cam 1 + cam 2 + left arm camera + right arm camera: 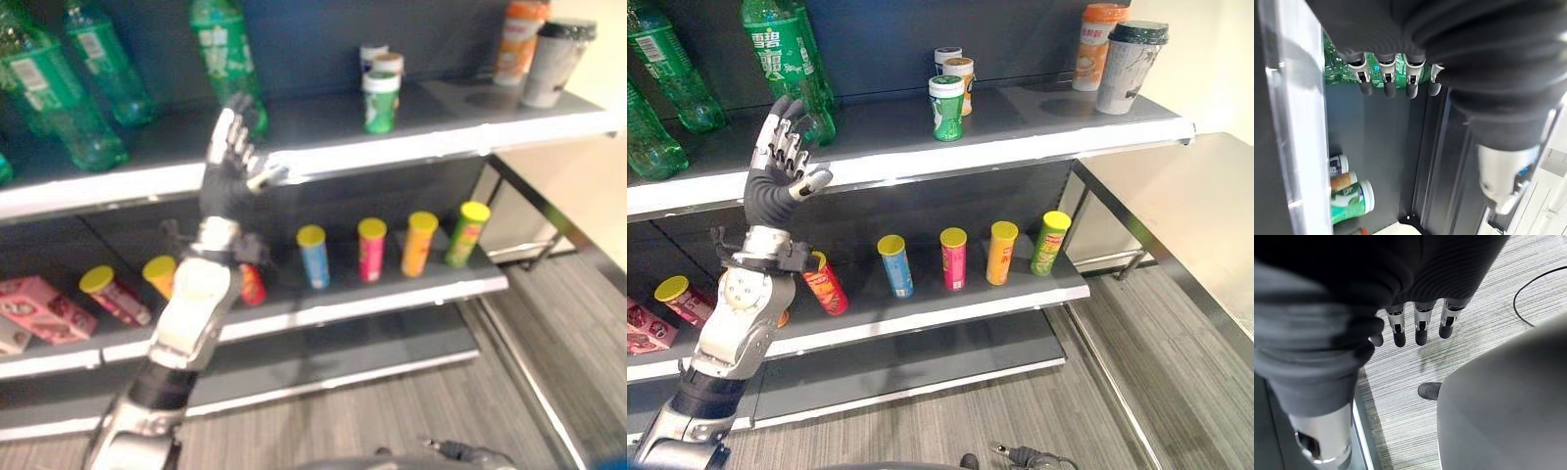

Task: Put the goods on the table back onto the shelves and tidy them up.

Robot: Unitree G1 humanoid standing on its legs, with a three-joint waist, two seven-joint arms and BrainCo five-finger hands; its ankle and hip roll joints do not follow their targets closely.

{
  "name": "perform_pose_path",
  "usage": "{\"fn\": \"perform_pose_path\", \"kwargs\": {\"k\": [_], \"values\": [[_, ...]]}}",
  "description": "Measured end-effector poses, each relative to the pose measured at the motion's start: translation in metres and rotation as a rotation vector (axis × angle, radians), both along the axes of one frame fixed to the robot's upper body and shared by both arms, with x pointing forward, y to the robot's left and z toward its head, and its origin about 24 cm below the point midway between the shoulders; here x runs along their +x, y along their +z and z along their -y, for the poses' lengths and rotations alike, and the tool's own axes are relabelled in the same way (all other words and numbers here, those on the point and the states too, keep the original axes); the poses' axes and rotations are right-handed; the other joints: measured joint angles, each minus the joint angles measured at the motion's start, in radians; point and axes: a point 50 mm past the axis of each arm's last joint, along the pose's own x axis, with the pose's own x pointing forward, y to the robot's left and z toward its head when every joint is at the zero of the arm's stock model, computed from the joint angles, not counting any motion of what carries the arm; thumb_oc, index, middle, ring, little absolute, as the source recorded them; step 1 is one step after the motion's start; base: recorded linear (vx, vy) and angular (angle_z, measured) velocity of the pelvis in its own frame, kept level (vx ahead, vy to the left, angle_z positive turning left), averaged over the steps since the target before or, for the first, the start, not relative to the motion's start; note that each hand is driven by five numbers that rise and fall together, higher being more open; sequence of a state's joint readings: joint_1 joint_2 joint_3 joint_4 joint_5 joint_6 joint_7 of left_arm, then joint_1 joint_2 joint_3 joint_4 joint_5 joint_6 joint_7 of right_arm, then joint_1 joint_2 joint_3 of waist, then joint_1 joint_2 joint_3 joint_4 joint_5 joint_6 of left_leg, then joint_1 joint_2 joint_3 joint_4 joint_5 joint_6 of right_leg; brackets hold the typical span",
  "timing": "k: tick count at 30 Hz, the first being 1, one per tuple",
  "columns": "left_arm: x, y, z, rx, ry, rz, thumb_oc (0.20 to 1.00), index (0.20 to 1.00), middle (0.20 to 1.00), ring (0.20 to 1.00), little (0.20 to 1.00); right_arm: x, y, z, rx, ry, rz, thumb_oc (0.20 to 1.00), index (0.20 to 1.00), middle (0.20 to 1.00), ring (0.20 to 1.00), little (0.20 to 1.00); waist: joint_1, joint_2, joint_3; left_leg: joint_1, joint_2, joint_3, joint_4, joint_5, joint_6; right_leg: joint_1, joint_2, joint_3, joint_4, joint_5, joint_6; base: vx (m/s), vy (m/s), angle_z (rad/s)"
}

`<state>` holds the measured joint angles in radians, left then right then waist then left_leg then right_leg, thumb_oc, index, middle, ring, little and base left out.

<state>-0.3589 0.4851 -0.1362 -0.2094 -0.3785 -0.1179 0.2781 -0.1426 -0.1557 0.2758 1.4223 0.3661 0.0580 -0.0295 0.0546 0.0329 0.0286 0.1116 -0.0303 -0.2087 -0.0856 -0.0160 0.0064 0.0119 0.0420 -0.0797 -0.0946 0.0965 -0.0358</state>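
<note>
Green bottle (789, 54) just beyond left hand's (774, 191) fingers (784, 137) — apart

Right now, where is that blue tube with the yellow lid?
The blue tube stands upright on the middle shelf, in the head camera views, between the tilted red can on its left and the pink tube on its right.
</note>
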Motion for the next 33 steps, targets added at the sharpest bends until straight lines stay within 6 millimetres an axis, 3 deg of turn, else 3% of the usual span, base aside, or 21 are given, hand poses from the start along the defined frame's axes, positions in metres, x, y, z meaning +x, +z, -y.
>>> {"fn": "perform_pose_path", "kwargs": {"k": [5,14,19,24,33], "values": [[0.017,0.005,-0.011,-0.009,0.083,-0.012,1.000,1.000,1.000,1.000,1.000,0.002,0.000,-0.001,0.002,0.006,0.007,1.000,1.000,1.000,1.000,1.000,-0.021,-0.003,-0.002,0.002,0.000,0.007,0.000,0.000,0.001,-0.002,0.001,0.011,0.000,0.003,-0.001,0.00,0.006,-0.07],[0.018,0.005,-0.011,-0.011,0.090,-0.016,1.000,1.000,1.000,1.000,1.000,0.003,0.001,-0.002,0.006,0.008,0.014,1.000,1.000,1.000,1.000,1.000,-0.028,-0.004,-0.004,0.006,-0.001,0.023,-0.001,-0.001,0.003,-0.001,0.001,0.019,0.000,0.004,-0.001,0.01,0.001,-0.03],[0.029,-0.013,-0.021,-0.009,0.138,-0.102,1.000,1.000,1.000,1.000,1.000,0.003,0.000,-0.004,0.012,0.013,0.010,1.000,1.000,1.000,1.000,1.000,-0.035,-0.002,-0.024,0.009,-0.001,0.028,-0.001,-0.003,0.004,-0.001,0.003,0.032,-0.001,0.006,0.001,0.01,0.006,-0.05],[0.039,-0.014,-0.023,-0.007,0.164,-0.129,1.000,1.000,1.000,1.000,1.000,0.003,0.000,-0.007,0.013,0.039,-0.003,1.000,1.000,1.000,1.000,1.000,-0.042,-0.006,-0.035,0.010,-0.002,0.031,-0.001,-0.006,0.001,-0.002,0.003,0.037,-0.001,0.010,0.000,0.00,0.002,-0.02],[0.064,-0.003,-0.012,0.046,0.171,-0.166,1.000,1.000,1.000,1.000,1.000,0.004,0.000,-0.009,0.017,0.040,-0.002,1.000,1.000,1.000,1.000,1.000,-0.052,-0.012,-0.042,0.002,-0.002,0.047,-0.001,-0.007,0.002,-0.014,0.004,0.047,-0.001,0.017,-0.001,0.00,0.000,-0.05]]}}
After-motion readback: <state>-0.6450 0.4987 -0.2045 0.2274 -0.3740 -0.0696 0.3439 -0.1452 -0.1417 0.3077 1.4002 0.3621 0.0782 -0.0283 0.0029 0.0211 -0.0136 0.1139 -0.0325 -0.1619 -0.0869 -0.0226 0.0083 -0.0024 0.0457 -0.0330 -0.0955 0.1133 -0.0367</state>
